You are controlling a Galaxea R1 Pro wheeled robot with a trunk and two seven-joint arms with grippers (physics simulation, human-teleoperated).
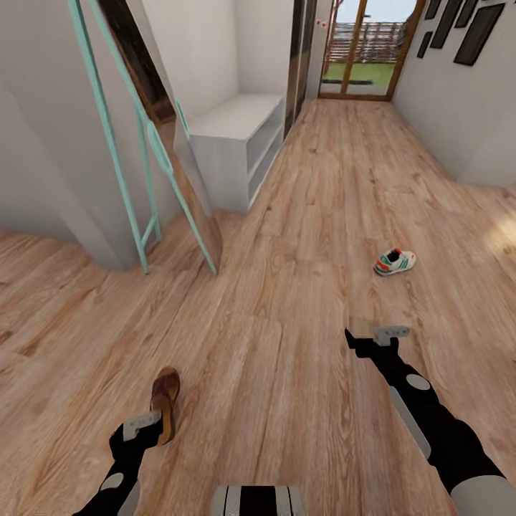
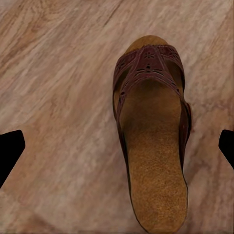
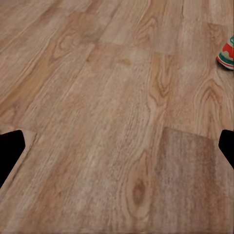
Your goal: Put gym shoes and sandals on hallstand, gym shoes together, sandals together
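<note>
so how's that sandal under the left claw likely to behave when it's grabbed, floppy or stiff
Probably fairly stiff: the sandal shows a thick tan sole that lies flat on the floor. The perforated strap looks like thin leather, so it may give if pinched. Its open back and wide, flat footbed suggest it won't roll, though it could slide on smooth planks.

Even, soft daylight fills the corridor, brightest at the glass door (image 1: 362,50) at the far end and in a pale patch on the floor (image 1: 502,240) at the right. Shadows are faint; the sneaker (image 1: 394,261) and sandal (image 1: 165,401) barely cast any. No glare. The head view bends lines towards its edges. Both wrist views look slightly soft, the wood grain smeared.
</note>
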